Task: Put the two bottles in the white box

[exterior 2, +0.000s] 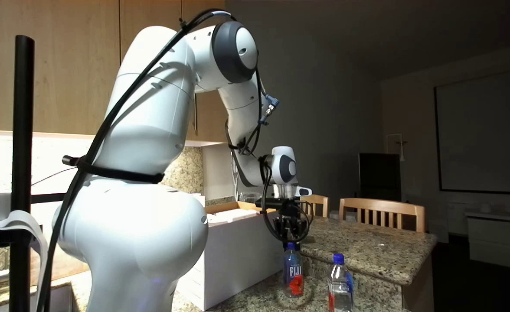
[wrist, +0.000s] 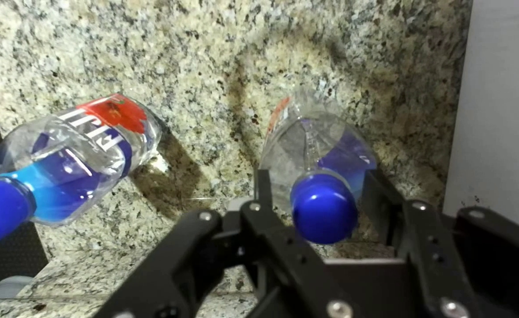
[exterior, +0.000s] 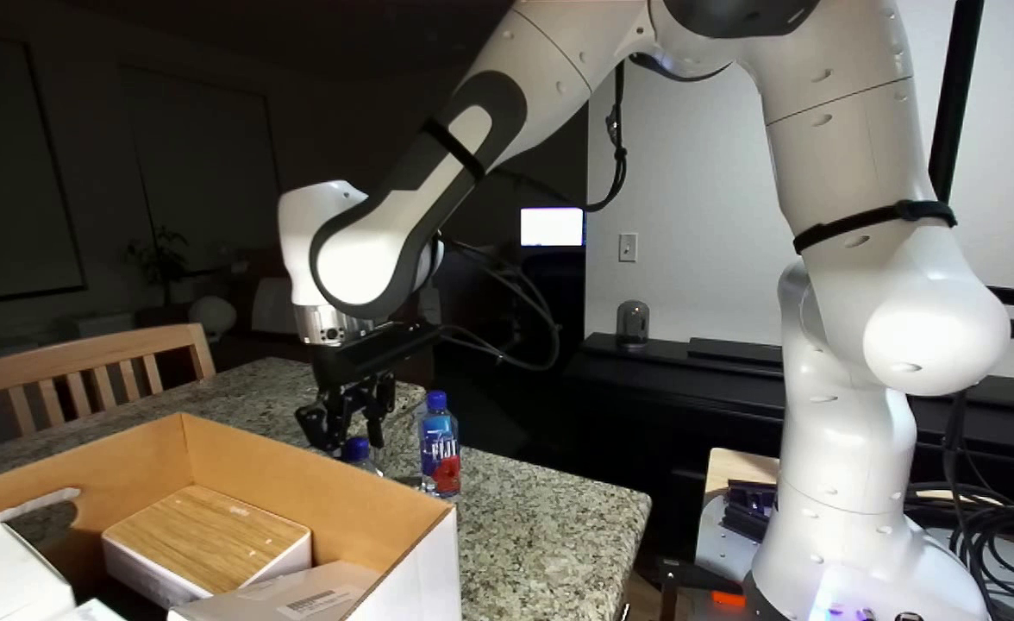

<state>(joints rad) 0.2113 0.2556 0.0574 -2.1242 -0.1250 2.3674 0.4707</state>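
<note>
Two clear bottles with blue caps and Fiji labels stand upright on the granite counter. The first bottle point(wrist: 312, 137) is under my gripper point(wrist: 317, 187). Its cap lies between the open fingers with a gap on both sides. It also shows in both exterior views point(exterior 2: 293, 273) point(exterior: 357, 450); the box wall hides its lower part in one of them. The second bottle point(wrist: 78, 159) stands apart, left in the wrist view, and shows in both exterior views point(exterior: 440, 448) point(exterior 2: 341, 288). The white box point(exterior 2: 242, 255) point(exterior: 300, 474) stands beside the first bottle; its side shows in the wrist view point(wrist: 498, 110).
A wood-topped block point(exterior: 209, 535) and several white packages point(exterior: 291, 595) lie inside the box. A raised granite ledge point(exterior 2: 367, 247) rises behind the bottles. The counter's edge point(exterior: 641, 526) is beyond the second bottle. Wooden chairs point(exterior 2: 383, 208) stand farther off.
</note>
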